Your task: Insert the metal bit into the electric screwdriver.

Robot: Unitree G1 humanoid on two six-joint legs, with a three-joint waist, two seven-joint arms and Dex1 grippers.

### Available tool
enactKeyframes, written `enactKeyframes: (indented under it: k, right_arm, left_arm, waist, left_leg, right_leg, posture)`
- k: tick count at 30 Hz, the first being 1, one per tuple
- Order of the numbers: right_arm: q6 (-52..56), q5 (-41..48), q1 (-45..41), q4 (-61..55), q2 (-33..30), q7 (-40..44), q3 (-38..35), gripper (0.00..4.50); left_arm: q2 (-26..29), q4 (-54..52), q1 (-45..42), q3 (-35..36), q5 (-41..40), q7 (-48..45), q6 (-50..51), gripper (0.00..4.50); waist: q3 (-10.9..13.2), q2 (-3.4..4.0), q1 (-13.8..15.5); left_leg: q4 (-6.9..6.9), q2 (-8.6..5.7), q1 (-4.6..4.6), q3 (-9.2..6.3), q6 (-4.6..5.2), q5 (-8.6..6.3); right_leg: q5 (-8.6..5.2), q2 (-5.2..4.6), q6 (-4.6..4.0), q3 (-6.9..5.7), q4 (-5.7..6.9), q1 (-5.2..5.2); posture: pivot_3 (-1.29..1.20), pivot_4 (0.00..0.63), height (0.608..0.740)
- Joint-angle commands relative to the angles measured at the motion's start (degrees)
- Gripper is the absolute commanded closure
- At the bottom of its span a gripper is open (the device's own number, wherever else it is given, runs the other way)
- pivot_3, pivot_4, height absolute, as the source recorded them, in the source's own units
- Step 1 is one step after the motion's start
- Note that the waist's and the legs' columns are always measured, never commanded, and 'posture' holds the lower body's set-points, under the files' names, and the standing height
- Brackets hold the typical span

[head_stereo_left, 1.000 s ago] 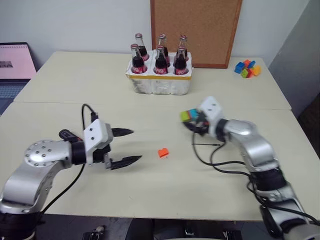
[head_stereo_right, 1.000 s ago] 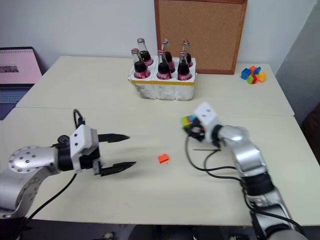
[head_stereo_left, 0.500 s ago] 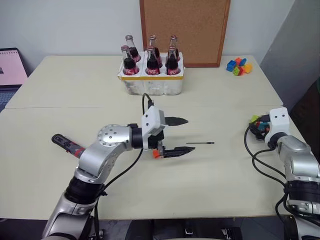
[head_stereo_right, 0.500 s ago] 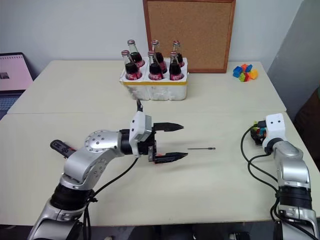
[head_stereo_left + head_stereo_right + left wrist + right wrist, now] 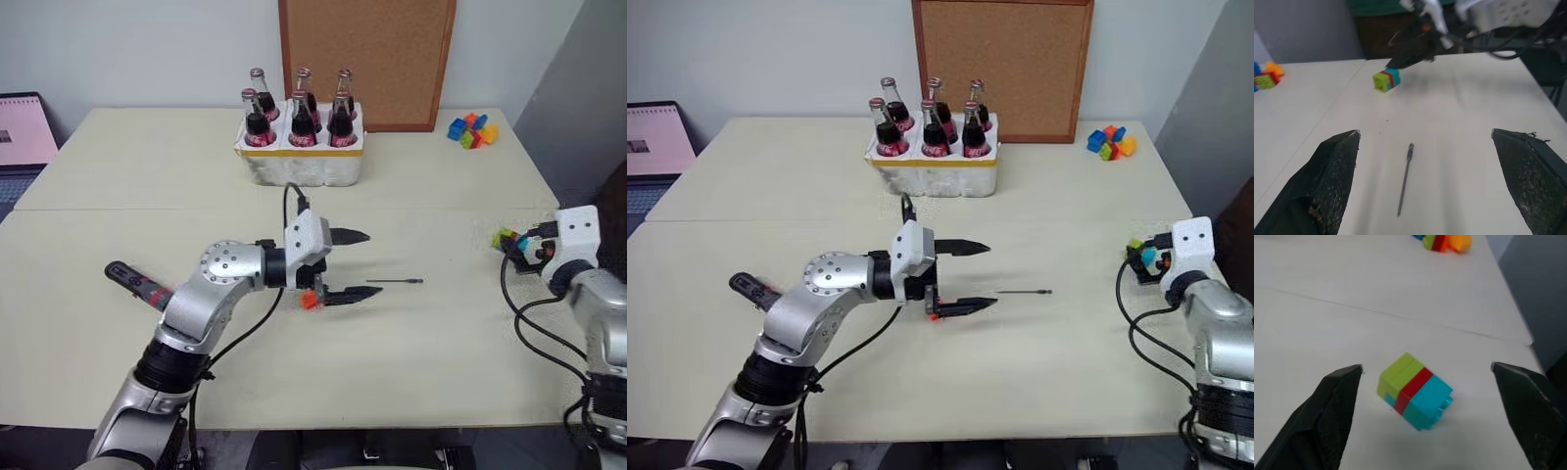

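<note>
The thin, straight, dark-grey metal bit [image 5: 395,282] lies flat on the pale table [image 5: 411,343]. It looks like a needle, with one end a little thicker. It is just beyond the tips of the left arm's jaws, which stand wide apart, and it points along the line between them. Nothing touches it. From the right arm's jaws it is well apart.

The black, pen-shaped electric screwdriver [image 5: 135,284] with red markings also lies flat on the table. It is far behind the left arm's jaws, on the other side of that arm's elbow. One end of it is hidden behind the arm.
</note>
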Motion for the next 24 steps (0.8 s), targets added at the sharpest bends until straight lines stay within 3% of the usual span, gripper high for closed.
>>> enactKeyframes:
  k: [1, 5, 9, 11, 15, 23, 24]
  right_arm:
    - [-0.72, 8.09, -0.10, -13.26, -3.05, 11.61, 5.71, 0.07]
    - [-2.35, 9.96, -2.82, -15.47, -3.84, 17.74, 13.53, 0.07]
    - [-5.38, 7.17, -13.14, -10.29, 0.56, 27.03, 30.89, 0.07]
    - [-6.62, 5.11, -16.73, -5.97, 3.30, 28.73, 35.94, 0.07]
    - [-10.59, 1.48, -20.95, 2.86, 7.76, 30.53, 41.82, 0.07]
    - [-20.15, -6.33, -29.06, 23.59, 16.47, 33.91, 49.21, 0.07]
    - [-21.20, -7.11, -29.55, 25.27, 17.09, 34.08, 49.63, 0.23]
  left_arm:
    - [6.84, -4.40, 4.68, 6.69, -1.34, -1.37, 0.82, 0.00]
    - [12.44, -5.53, 8.89, 10.89, -2.34, -2.20, 1.40, 0.00]
    - [22.16, -6.33, 19.88, 18.34, -1.03, -7.84, -1.05, 0.00]
    - [24.77, -6.60, 23.28, 19.88, -0.36, -8.90, -2.65, 0.00]
    - [25.90, -8.19, 26.48, 21.16, -0.78, -9.15, -3.53, 0.00]
    - [24.12, -11.17, 29.96, 20.67, -1.05, -7.48, -4.00, 0.00]
    - [24.03, -11.28, 29.97, 20.48, -1.10, -7.33, -3.94, 0.00]
  waist:
    - [0.00, 0.00, -0.65]
    - [0.01, -0.01, -0.75]
    - [0.03, -0.05, -0.74]
    - [0.04, -0.09, -1.01]
    - [0.04, -0.09, 0.86]
    - [0.03, -0.11, 1.04]
    - [0.03, -0.11, 1.06]
  left_leg:
    - [-0.04, 0.04, 0.06, -0.05, 0.00, 0.00]
    - [-0.06, 0.13, 0.35, -0.18, 0.01, 0.00]
    - [-0.01, 0.03, 0.26, -0.21, 0.00, 0.00]
    - [-0.04, 0.15, 0.33, -0.28, 0.01, 0.00]
    - [0.02, 0.11, -0.08, -0.36, 0.00, 0.00]
    - [0.06, 0.05, -0.04, -0.31, 0.00, 0.00]
    - [0.05, 0.06, -0.05, -0.32, 0.00, 0.00]
  right_leg:
    - [0.00, 0.04, 0.00, 0.07, 0.02, -0.01]
    - [0.00, 0.16, -0.01, -0.10, 0.06, 0.04]
    - [0.02, 0.13, 0.01, -0.29, 0.02, 0.07]
    - [0.04, 0.09, -0.01, -0.09, -0.01, 0.05]
    - [-0.01, 0.03, -0.07, -0.53, -0.08, -0.11]
    - [0.00, -0.12, -0.07, -0.39, -0.06, -0.07]
    - [0.01, -0.12, -0.07, -0.45, -0.06, -0.07]
  posture:
    - [0.00, 0.150, 0.740]
    - [0.00, 0.150, 0.740]
    - [0.00, 0.150, 0.740]
    - [0.00, 0.150, 0.740]
    - [0.00, 0.150, 0.740]
    - [0.00, 0.150, 0.740]
    - [0.00, 0.150, 0.740]
